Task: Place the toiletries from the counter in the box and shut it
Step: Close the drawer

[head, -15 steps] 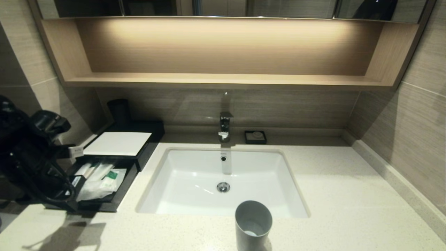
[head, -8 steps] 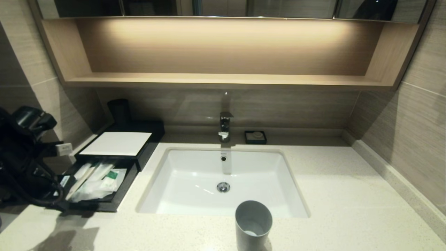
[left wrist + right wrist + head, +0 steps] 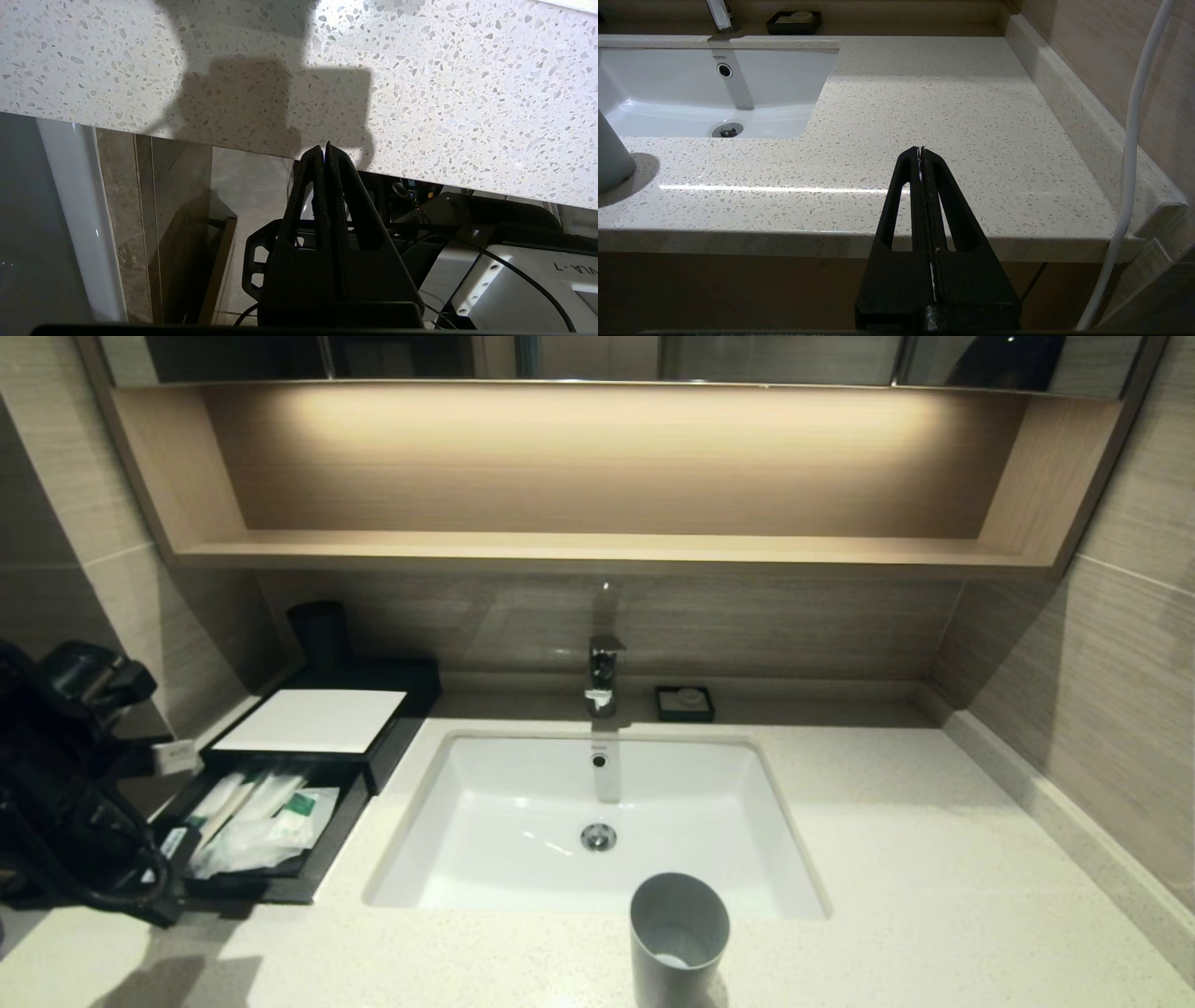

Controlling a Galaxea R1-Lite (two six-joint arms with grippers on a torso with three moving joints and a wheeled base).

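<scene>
The black box with its white top panel stands at the counter's left end, its front drawer pulled out. In the drawer lie the toiletries: a long pale stick and translucent sachets, one with a green square. My left arm hangs just left of the drawer. Its gripper is shut and empty over the counter's front edge. My right gripper is shut and empty, low before the counter's right front edge and outside the head view.
A white sunken basin fills the counter's middle, with a faucet and a small black soap dish behind it. A grey tumbler stands at the basin's front rim. A dark cup stands behind the box. A white cable hangs by the right wall.
My left arm has moved slightly to the left, so a little more of the drawer's left side and the stick now shows. The drawer stays pulled out.
</scene>
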